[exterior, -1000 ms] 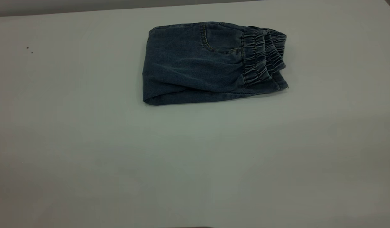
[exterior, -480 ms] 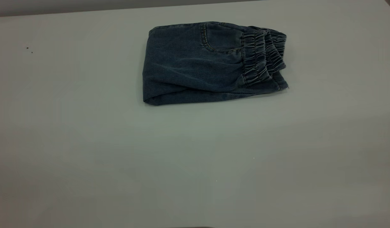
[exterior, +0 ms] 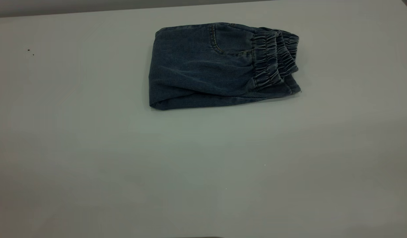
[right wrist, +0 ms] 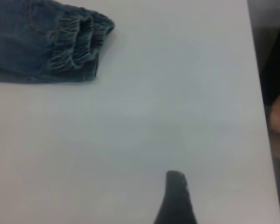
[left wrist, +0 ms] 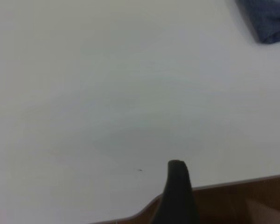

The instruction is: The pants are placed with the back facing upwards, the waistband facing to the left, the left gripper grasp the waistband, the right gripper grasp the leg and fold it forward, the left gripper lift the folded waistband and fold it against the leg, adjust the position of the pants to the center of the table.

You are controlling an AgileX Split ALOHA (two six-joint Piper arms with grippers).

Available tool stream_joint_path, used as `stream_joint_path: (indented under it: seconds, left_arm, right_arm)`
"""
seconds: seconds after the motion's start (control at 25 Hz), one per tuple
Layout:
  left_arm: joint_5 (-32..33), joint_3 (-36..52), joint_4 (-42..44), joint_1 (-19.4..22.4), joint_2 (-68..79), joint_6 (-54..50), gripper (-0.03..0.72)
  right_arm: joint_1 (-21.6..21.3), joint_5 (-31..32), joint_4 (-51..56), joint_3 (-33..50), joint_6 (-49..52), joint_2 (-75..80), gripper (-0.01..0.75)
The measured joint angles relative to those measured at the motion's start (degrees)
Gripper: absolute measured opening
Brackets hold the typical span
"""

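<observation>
One white tabletop (exterior: 124,165), plain and matte, filling nearly the whole exterior view; a few tiny dark specks (exterior: 30,52) near its left side; a brown surface (left wrist: 252,200) shows past its edge in the left wrist view

One pair of pants (exterior: 220,64), short blue denim, folded into a compact bundle lying flat on the tabletop, toward the far edge and a little right of the middle in the exterior view; fold edge on the left, a curved pocket seam on the upper layer

One waistband (exterior: 274,61), gathered and ruched, stacked in layers at the right end of the bundle; also seen in the right wrist view (right wrist: 79,39)

One left pincer (left wrist: 177,196), out of the exterior view; only a single dark tip shows in its own wrist camera, over bare tabletop near the table's edge, well apart from a corner of the pants (left wrist: 268,21); holds nothing, and whether wide or narrow cannot be told

One right pincer (right wrist: 176,198), likewise out of the exterior view; a single dark tip over bare tabletop, well apart from the waistband end of the bundle; holds nothing, spread cannot be told
</observation>
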Motion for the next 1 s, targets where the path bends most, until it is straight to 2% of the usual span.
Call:
stream_joint_path:
  seconds: [1.0]
  left_arm:
    - [0.02, 0.0, 0.0, 0.02, 0.0, 0.0, 0.531]
  right_arm:
    - [0.0, -0.17, -0.12, 0.0, 0.74, 0.0, 0.47]
